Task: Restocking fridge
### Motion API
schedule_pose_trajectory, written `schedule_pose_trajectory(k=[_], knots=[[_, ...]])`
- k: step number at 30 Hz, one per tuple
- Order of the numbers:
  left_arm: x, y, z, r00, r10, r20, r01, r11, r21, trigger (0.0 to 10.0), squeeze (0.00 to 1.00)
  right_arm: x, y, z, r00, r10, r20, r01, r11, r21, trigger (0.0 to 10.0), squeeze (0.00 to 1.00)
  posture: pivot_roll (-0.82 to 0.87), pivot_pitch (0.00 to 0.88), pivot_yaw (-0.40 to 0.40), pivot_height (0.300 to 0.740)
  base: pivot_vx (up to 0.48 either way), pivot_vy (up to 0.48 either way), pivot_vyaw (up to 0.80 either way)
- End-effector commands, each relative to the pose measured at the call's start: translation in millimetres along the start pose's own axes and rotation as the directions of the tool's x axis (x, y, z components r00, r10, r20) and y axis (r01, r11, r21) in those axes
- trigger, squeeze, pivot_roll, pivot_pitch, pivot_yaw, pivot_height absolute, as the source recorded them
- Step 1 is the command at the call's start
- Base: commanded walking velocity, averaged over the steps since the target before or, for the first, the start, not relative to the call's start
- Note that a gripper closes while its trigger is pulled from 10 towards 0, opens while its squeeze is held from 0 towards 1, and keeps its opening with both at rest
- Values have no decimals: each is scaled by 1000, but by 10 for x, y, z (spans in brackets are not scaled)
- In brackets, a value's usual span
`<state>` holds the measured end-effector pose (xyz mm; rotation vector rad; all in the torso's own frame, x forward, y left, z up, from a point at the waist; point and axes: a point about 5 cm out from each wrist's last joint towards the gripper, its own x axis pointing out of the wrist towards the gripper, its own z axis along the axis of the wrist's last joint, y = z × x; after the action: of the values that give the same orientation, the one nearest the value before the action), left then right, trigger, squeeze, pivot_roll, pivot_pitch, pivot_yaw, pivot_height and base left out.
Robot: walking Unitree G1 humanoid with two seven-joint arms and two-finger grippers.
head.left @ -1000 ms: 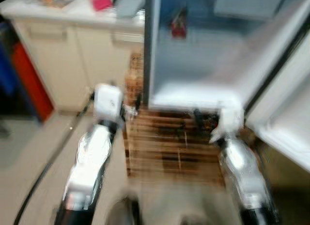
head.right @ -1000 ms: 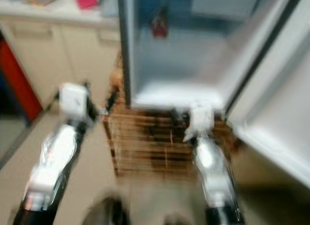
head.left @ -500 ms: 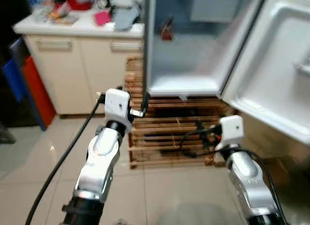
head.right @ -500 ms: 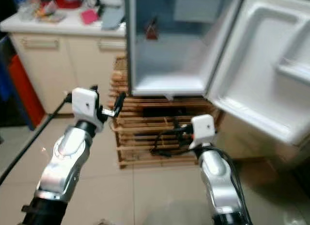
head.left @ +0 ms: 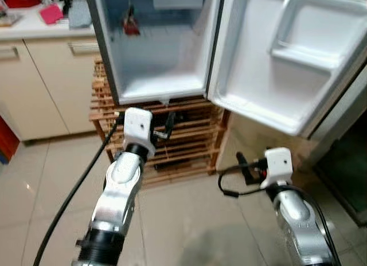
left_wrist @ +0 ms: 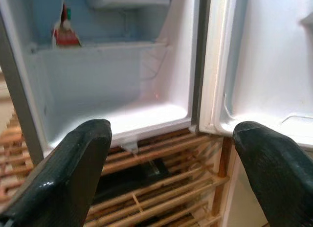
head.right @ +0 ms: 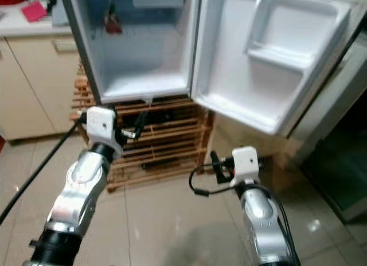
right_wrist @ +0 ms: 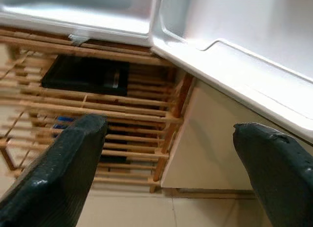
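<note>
View swung right | fridge (head.left: 155, 54) smooth white, slatted wooden rack (head.left: 172, 145) | both end effectors spread apart, empty

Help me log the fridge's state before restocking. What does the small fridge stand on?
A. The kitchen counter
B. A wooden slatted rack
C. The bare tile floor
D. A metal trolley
B: the open fridge sits on a wooden slatted rack, which itself stands on the tile floor.
</note>
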<state>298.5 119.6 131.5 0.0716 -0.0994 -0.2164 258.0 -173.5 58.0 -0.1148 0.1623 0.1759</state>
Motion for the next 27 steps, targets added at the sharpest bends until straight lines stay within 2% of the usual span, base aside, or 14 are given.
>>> schedule_pose_trajectory(k=[1,4,9,14,21,24,27], knots=[[7,-20,-20,1000,-1,-1,1,1000,9,10000,0,7,-66,30,1000,-5,13,6,1000,-29,10000,0,-92,0,-9,740,0,-472,0],[52,-38,-21,1000,-9,2,9,1000,2,10000,0,24,-118,28,999,-31,17,32,999,-32,10000,0,-100,0,7,740,0,-470,0],[81,-24,-10,1000,-10,13,10,1000,1,10000,0,41,-105,31,999,-35,21,36,999,-31,10000,0,-105,0,16,740,0,-462,0],[167,33,38,1000,1,27,-1,1000,1,10000,0,88,-102,54,997,-64,39,65,998,-19,10000,0,-105,0,36,740,319,-356,0],[153,103,14,999,22,26,-22,999,-24,10000,0,104,-106,21,997,-73,32,73,997,-15,10000,0,-87,0,31,740,335,-340,0],[125,182,8,998,61,22,-60,997,-39,10000,0,192,-128,77,995,-88,45,89,996,-22,10000,0,-70,0,24,740,463,0,0],[115,221,1,997,79,21,-78,996,-43,10000,0,256,-167,124,993,-103,56,104,994,-25,10000,0,-62,0,18,740,0,459,0]])
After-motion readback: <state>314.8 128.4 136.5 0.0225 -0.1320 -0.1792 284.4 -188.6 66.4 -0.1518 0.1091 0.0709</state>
